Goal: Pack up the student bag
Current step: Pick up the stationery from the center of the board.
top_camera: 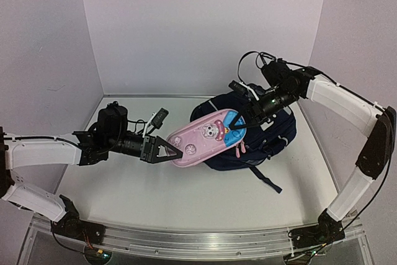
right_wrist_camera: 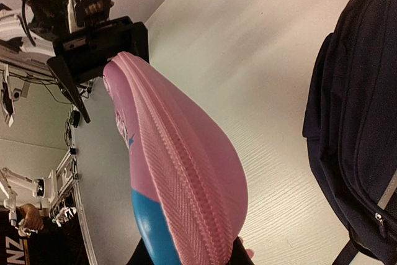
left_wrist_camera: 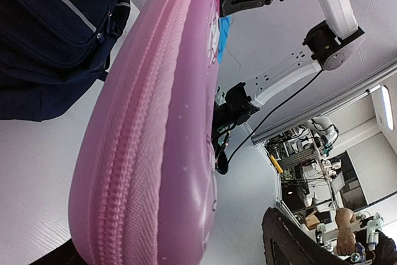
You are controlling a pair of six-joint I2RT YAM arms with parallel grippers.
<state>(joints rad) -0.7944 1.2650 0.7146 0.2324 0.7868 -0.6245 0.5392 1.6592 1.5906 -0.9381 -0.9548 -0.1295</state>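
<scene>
Student bag (top_camera: 280, 133) lies on its side on the white surface (top_camera: 186, 200), right of centre and towards the back wall (top_camera: 205, 29). It is navy, with thin pale stripes and a dark strap (top_camera: 267, 179) trailing over the surface towards the near edge. A pink-and-blue pencil case (top_camera: 201, 141) stretches slantwise from its left flank out over the bare surface, its blue end overlapping the bag in the overhead view.

The right hand (top_camera: 239, 126) is clenched on that blue end; in the right wrist view its dark fingers (right_wrist_camera: 144, 257) sit on either side of the zip seam. The left hand (top_camera: 172, 152) meets the pink end with its jaws spread in a wide V, released rather than pinching. In the left wrist view one finger (left_wrist_camera: 298, 243) stands clear of the case's side.

The surface is a pale board with a faint wood grain, closed in by three plain, matte, light grey-lilac walls: the back one, a left wall (top_camera: 43, 48) and a right wall (top_camera: 363, 23). An aluminium rail (top_camera: 205, 244) runs along the near edge and carries both arm bases.

Past that edge, the wrist views show a larger room with a long ceiling light (left_wrist_camera: 388, 107), another white robot arm (right_wrist_camera: 18, 184) and crowded equipment too small to name.
</scene>
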